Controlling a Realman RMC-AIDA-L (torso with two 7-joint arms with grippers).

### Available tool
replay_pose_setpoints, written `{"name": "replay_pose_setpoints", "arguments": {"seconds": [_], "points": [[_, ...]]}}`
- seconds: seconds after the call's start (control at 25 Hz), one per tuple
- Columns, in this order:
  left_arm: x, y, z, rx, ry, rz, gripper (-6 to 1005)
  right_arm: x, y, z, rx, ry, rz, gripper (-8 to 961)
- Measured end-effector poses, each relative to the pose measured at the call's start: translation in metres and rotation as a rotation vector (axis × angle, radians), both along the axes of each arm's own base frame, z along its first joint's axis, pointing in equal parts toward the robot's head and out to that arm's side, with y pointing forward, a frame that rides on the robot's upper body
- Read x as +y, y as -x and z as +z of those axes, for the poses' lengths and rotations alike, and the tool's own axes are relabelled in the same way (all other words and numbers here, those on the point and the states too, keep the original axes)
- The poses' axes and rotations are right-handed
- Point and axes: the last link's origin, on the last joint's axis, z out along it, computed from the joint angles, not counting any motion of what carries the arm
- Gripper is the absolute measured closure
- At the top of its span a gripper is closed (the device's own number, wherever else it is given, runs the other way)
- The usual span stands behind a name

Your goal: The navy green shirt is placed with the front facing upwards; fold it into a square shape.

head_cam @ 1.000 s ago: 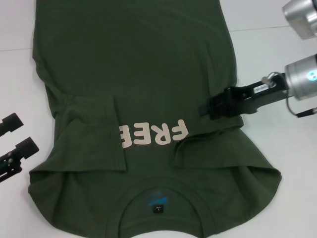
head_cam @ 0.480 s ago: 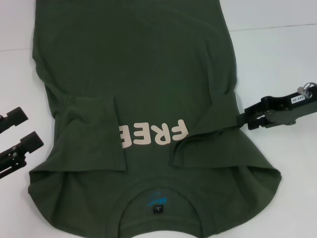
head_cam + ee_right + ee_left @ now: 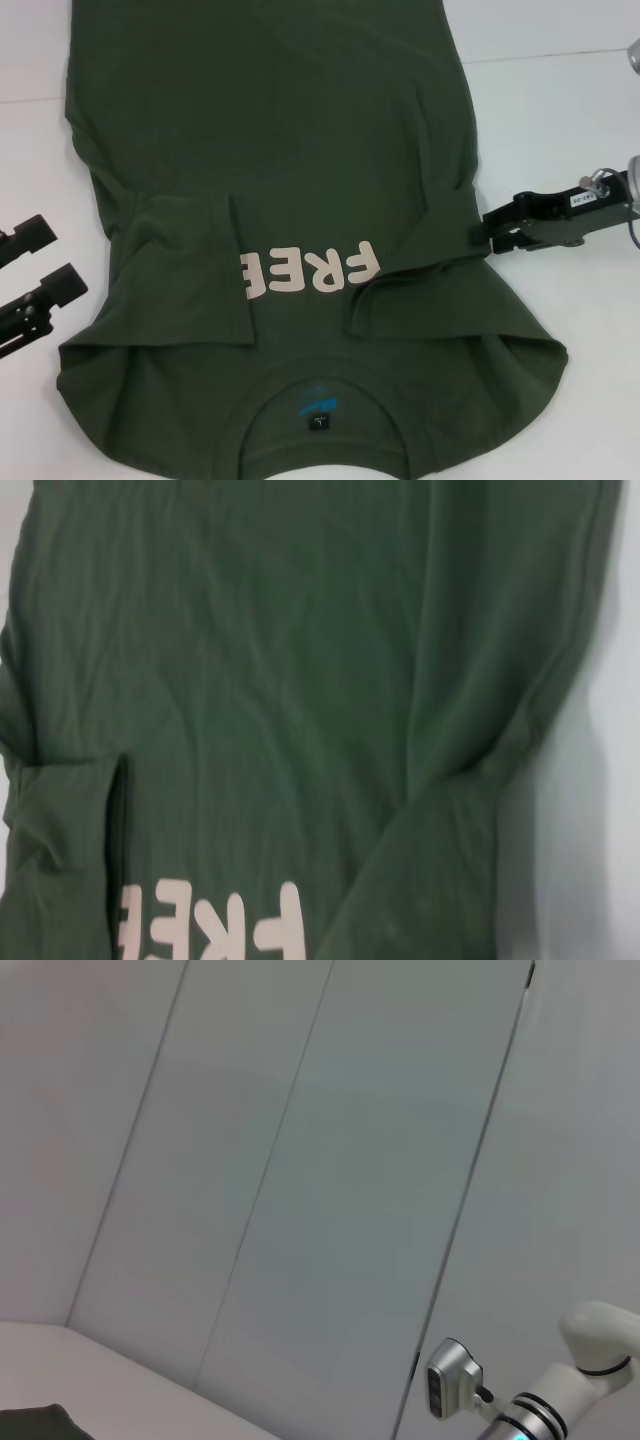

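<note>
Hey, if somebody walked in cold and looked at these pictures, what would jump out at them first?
The big navy green shirt spread over the white table fills most of the head view, with cream FREE lettering across its middle and both sleeves folded in. The right gripper sits at the shirt's right edge beside that lettering, while the left gripper waits open off the shirt's left side.

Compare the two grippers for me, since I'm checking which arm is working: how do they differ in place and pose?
The right gripper sits at the navy green shirt's side edge, its tip at the cloth; the left gripper hangs off the shirt above the white table, apart from the fabric. The right one looks about half open; the left one's fingers are spread. Both are black and point inward toward the shirt.
</note>
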Motion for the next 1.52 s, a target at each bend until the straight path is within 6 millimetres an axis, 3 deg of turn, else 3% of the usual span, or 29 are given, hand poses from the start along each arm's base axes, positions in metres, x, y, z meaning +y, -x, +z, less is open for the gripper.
{"name": "replay_pose_setpoints", "arguments": {"seconds": [0.36,0.72,1.08,1.16,1.52], "points": [[-0.001,0.001,0.000,0.002,-0.004,0.008,219,0.009,0.007,-0.018,0.011,-0.016,0.002,518],[0.000,0.002,0.000,0.001,-0.005,0.010,219,0.016,0.020,-0.019,0.083,-0.056,0.026,517],[-0.001,0.002,0.000,0.001,-0.005,0.014,219,0.029,0.032,-0.041,0.128,-0.223,0.152,514],[-0.001,0.003,0.001,0.002,-0.007,0.016,219,0.030,0.044,-0.042,0.168,-0.216,0.222,513],[-0.001,0.002,0.001,-0.001,-0.008,0.015,220,0.033,0.056,-0.035,0.194,-0.185,0.267,506]]}}
